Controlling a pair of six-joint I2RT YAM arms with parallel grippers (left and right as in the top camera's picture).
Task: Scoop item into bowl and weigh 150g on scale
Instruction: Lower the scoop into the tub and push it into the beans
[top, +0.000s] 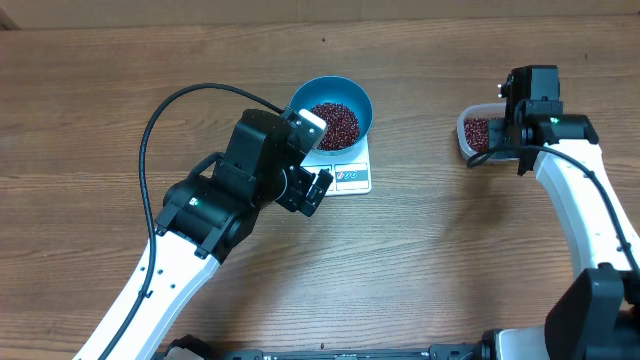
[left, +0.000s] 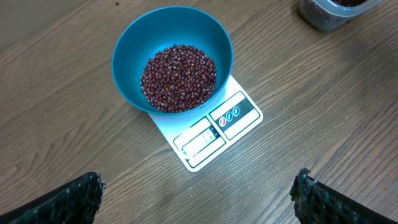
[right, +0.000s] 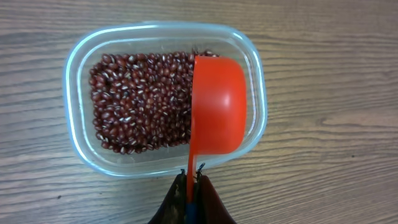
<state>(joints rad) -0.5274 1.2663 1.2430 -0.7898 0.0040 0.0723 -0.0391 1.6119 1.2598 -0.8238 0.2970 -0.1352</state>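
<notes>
The blue bowl (top: 332, 113) (left: 172, 59) sits on the white scale (top: 350, 178) (left: 214, 130) and holds a heap of dark red-brown beans (left: 179, 78). My left gripper (left: 198, 196) hovers just in front of the scale, its jaws wide open with nothing between them. Over at the right, my right gripper (right: 191, 183) is shut on the handle of an orange scoop (right: 216, 113). The scoop's cup lies turned over above the right side of a clear plastic container (right: 74, 130) (top: 468, 135) that holds more beans (right: 140, 102).
Bare wooden tabletop (top: 440, 260) lies between the scale and the clear container. The left arm's black cable (top: 150, 130) loops over the table to the left of the bowl. The scale's display (left: 200, 138) faces the left wrist camera.
</notes>
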